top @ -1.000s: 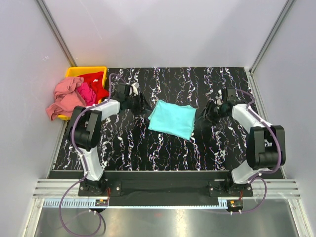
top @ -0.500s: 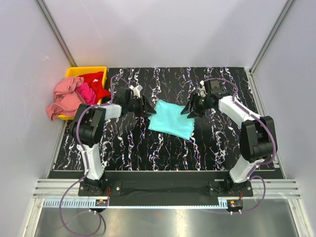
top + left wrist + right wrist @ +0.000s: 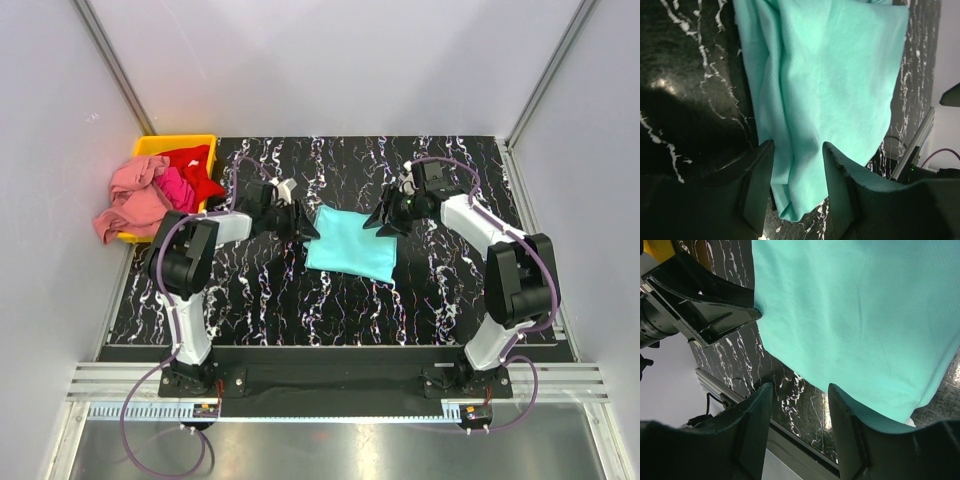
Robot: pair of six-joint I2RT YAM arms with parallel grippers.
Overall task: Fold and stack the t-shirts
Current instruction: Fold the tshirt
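Left arm (image 3: 225,222): white-and-black jointed arm, stretched forward, forearm angled inward to the right.
Left hand (image 3: 305,228): black, two-fingered, held low, fingers (image 3: 757,190) spread apart.
Right arm (image 3: 475,222): white-and-black jointed arm, elbow bent, forearm reaching inward to the left.
Right hand (image 3: 375,223): black, two-fingered, held low, fingers (image 3: 752,430) parted.

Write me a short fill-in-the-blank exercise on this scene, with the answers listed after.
The folded turquoise t-shirt lies between the left claw and the right claw, and both claws are ____.
The bin holding the red t-shirt is ____ in colour.
In the top view, the salmon pink t-shirt hangs over the bin's ____ side.
Missing words: open; yellow; left.
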